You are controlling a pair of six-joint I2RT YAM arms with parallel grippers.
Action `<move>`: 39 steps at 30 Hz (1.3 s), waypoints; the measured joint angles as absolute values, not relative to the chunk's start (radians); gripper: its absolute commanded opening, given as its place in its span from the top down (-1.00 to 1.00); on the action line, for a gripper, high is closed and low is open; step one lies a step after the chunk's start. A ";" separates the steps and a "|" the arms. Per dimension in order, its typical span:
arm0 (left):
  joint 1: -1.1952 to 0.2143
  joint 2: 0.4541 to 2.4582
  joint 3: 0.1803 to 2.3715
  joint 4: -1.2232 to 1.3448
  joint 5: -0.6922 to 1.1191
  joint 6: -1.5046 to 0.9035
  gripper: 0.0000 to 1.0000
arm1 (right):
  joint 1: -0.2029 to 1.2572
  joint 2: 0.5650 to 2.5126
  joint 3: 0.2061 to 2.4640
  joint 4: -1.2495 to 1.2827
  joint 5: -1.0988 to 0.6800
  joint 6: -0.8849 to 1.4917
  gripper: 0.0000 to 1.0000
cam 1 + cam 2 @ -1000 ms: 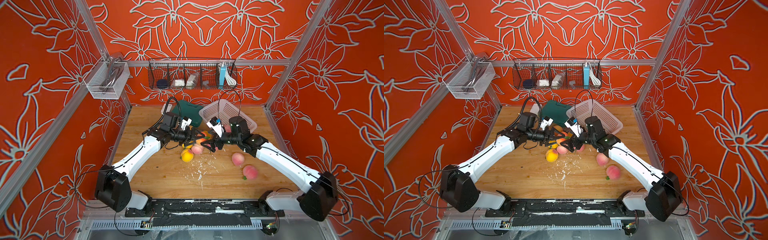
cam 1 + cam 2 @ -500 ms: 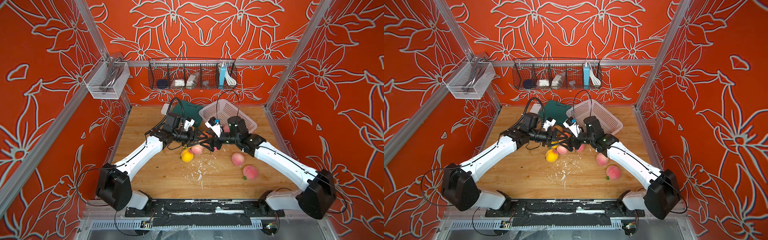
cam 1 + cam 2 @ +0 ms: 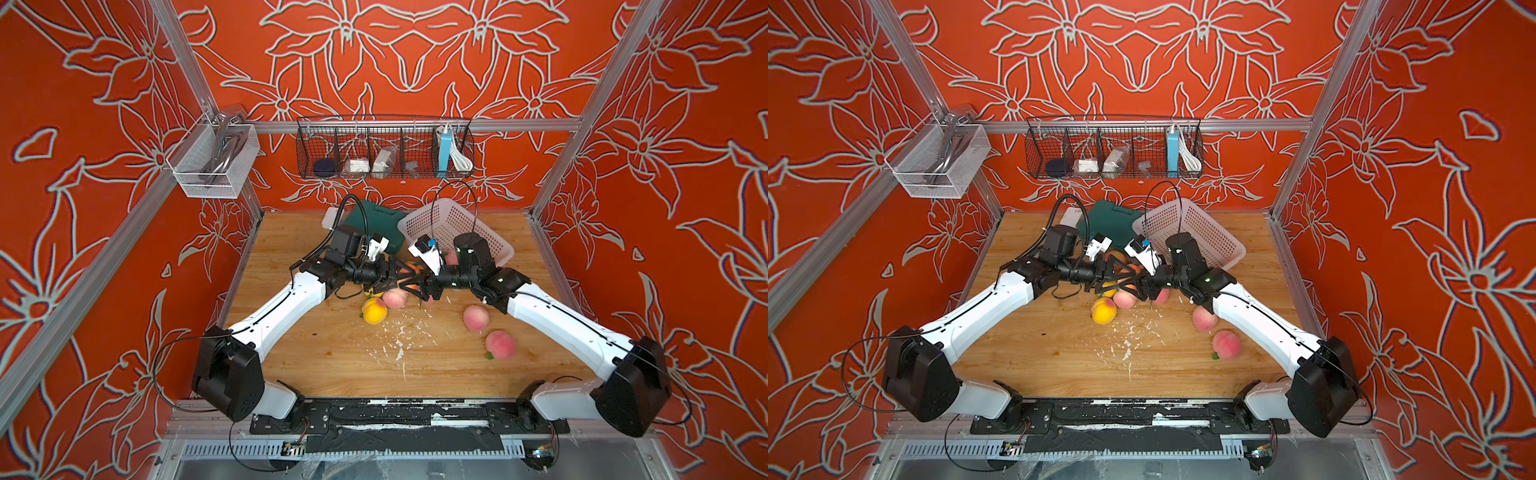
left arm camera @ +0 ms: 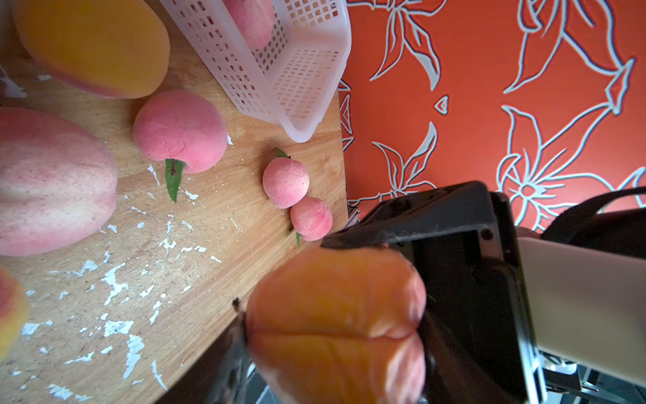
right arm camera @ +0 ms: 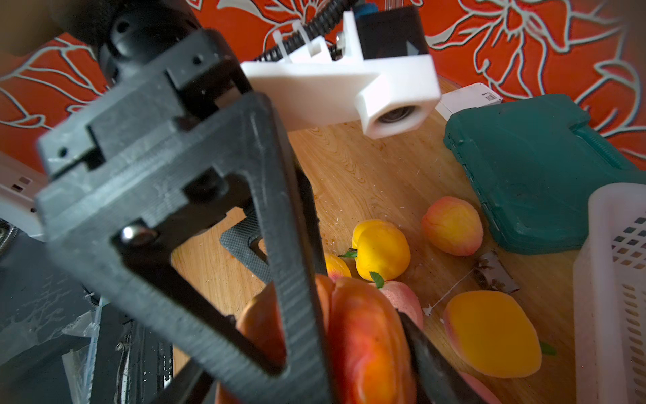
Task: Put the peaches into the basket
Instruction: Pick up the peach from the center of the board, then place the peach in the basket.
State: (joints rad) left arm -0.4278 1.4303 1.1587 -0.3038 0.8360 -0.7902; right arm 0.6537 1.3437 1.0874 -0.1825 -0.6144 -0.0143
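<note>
While right gripper (image 3: 411, 283) clamps the orange-red peach (image 4: 335, 314) aloft, basket (image 3: 457, 222) lies just behind it, nearer this arm; left gripper (image 3: 397, 279) at same fruit, grip indeterminable.

Orange floral walls (image 3: 415, 50) w/ alu frame (image 3: 519, 124), wood tabletop (image 3: 332, 365).

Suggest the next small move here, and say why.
Probably open the left gripper fully and draw it back: the right gripper is shut on the orange-red peach, and left fingers flank the fruit too. Once free, the right arm can carry it to the basket.
</note>
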 measured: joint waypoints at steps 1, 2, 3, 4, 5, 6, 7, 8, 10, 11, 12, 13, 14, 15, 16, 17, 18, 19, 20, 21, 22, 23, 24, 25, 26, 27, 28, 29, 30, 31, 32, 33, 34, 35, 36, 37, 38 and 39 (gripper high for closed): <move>-0.428 1.430 1.159 -0.304 0.836 -0.791 -0.50 | 0.654 1.345 1.087 -0.183 -0.614 -0.014 -0.15; -0.428 1.430 1.159 -0.304 0.836 -0.789 -0.51 | 0.654 1.348 1.087 -0.183 -0.614 -0.014 -0.15; -0.428 1.430 1.159 -0.305 0.834 -0.787 -0.53 | 0.654 1.350 1.087 -0.183 -0.614 -0.014 -0.15; -0.428 1.430 1.159 -0.307 0.831 -0.785 -0.55 | 0.654 1.353 1.087 -0.183 -0.612 -0.014 -0.15; -0.427 1.430 1.159 -0.309 0.826 -0.780 -0.60 | 0.654 1.354 1.087 -0.186 -0.606 -0.014 -0.15; -0.424 1.430 1.159 -0.313 0.819 -0.774 -0.66 | 0.654 1.354 1.087 -0.192 -0.598 -0.014 -0.16; -0.421 1.430 1.158 -0.316 0.810 -0.770 -0.69 | 0.654 1.355 1.088 -0.200 -0.590 -0.014 -0.17; -0.413 1.427 1.158 -0.325 0.799 -0.757 -0.74 | 0.653 1.355 1.088 -0.210 -0.579 -0.014 -0.17; -0.390 1.417 1.149 -0.342 0.773 -0.741 -0.78 | 0.645 1.355 1.087 -0.229 -0.564 -0.014 -0.20; -0.373 1.408 1.142 -0.357 0.758 -0.732 -0.78 | 0.639 1.355 1.087 -0.240 -0.556 -0.014 -0.21; -0.355 1.398 1.134 -0.368 0.745 -0.721 -0.79 | 0.631 1.355 1.088 -0.250 -0.548 -0.014 -0.22; -0.340 1.390 1.129 -0.382 0.734 -0.711 -0.79 | 0.620 1.355 1.087 -0.258 -0.542 -0.013 -0.23; -0.322 1.380 1.126 -0.398 0.722 -0.699 -0.79 | 0.607 1.354 1.087 -0.263 -0.533 -0.012 -0.23; -0.306 1.372 1.125 -0.412 0.712 -0.686 -0.79 | 0.592 1.354 1.087 -0.265 -0.526 -0.010 -0.23; -0.295 1.367 1.125 -0.424 0.702 -0.674 -0.79 | 0.579 1.353 1.087 -0.268 -0.519 -0.009 -0.23; -0.287 1.363 1.125 -0.434 0.692 -0.662 -0.79 | 0.559 1.353 1.087 -0.273 -0.512 -0.008 -0.23; -0.280 1.360 1.125 -0.448 0.681 -0.645 -0.79 | 0.541 1.353 1.089 -0.281 -0.505 -0.007 -0.23; -0.279 1.359 1.125 -0.458 0.670 -0.634 -0.79 | 0.526 1.353 1.092 -0.293 -0.496 -0.007 -0.23; -0.274 1.357 1.125 -0.476 0.653 -0.614 -0.79 | 0.508 1.353 1.097 -0.308 -0.486 -0.006 -0.23; -0.274 1.356 1.125 -0.489 0.640 -0.600 -0.80 | 0.492 1.353 1.102 -0.317 -0.477 -0.004 -0.23; -0.274 1.354 1.125 -0.505 0.621 -0.581 -0.80 | 0.473 1.353 1.110 -0.331 -0.464 -0.002 -0.22; -0.274 1.352 1.126 -0.520 0.602 -0.561 -0.80 | 0.455 1.355 1.119 -0.345 -0.448 0.001 -0.21; -0.274 1.350 1.126 -0.534 0.585 -0.544 -0.80 | 0.440 1.357 1.129 -0.358 -0.435 0.005 -0.20; -0.274 1.348 1.126 -0.550 0.566 -0.524 -0.80 | 0.423 1.363 1.142 -0.375 -0.414 0.009 -0.20; -0.274 1.348 1.128 -0.566 0.549 -0.505 -0.79 | 0.406 1.371 1.155 -0.386 -0.392 0.014 -0.20; -0.274 1.348 1.131 -0.577 0.535 -0.490 -0.79 | 0.393 1.377 1.162 -0.391 -0.377 0.017 -0.20; -0.274 1.348 1.133 -0.589 0.521 -0.472 -0.79 | 0.378 1.385 1.168 -0.396 -0.361 0.021 -0.20; -0.274 1.348 1.135 -0.597 0.511 -0.460 -0.79 | 0.365 1.395 1.171 -0.400 -0.348 0.025 -0.21; -0.274 1.348 1.137 -0.604 0.503 -0.448 -0.79 | 0.354 1.404 1.174 -0.406 -0.335 0.028 -0.21; -0.274 1.348 1.137 -0.606 0.493 -0.436 -0.79 | 0.343 1.418 1.181 -0.416 -0.326 0.032 -0.21; -0.274 1.348 1.137 -0.610 0.486 -0.425 -0.79 | 0.333 1.435 1.189 -0.421 -0.311 0.033 -0.21; -0.274 1.348 1.137 -0.614 0.478 -0.416 -0.79 | 0.325 1.449 1.197 -0.426 -0.304 0.034 -0.22; -0.274 1.348 1.137 -0.616 0.469 -0.407 -0.79 | 0.317 1.468 1.209 -0.432 -0.290 0.034 -0.21; -0.274 1.348 1.137 -0.619 0.461 -0.398 -0.79 | 0.309 1.484 1.221 -0.437 -0.280 0.034 -0.21; -0.274 1.348 1.137 -0.621 0.454 -0.391 -0.79 | 0.300 1.500 1.234 -0.439 -0.268 0.034 -0.21; -0.274 1.348 1.137 -0.623 0.447 -0.384 -0.79 | 0.293 1.512 1.245 -0.441 -0.261 0.033 -0.21; -0.274 1.348 1.137 -0.624 0.441 -0.377 -0.79 | 0.284 1.523 1.256 -0.441 -0.253 0.033 -0.21; -0.274 1.348 1.137 -0.627 0.437 -0.372 -0.79 | 0.274 1.534 1.266 -0.442 -0.246 0.034 -0.20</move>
State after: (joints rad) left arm -0.2737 1.3479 1.1366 -0.6266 0.4374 -0.3721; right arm 0.2741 1.5341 1.2663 -0.4416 -0.2462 0.0338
